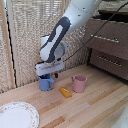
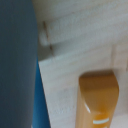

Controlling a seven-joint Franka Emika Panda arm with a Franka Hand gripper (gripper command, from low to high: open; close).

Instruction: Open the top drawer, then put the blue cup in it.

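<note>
**Gripper down on the blue cup**

The gripper (image 1: 48, 74) sits right at the blue cup (image 1: 46, 83); its jaws are not clamped. Beside the cup lie an orange object (image 1: 65, 92) and pink mug (image 1: 78, 83). The top drawer (image 1: 107, 38) is open

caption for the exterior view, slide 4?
Gripper poised over blue cup; pink mug beside it, top drawer open.
</note>
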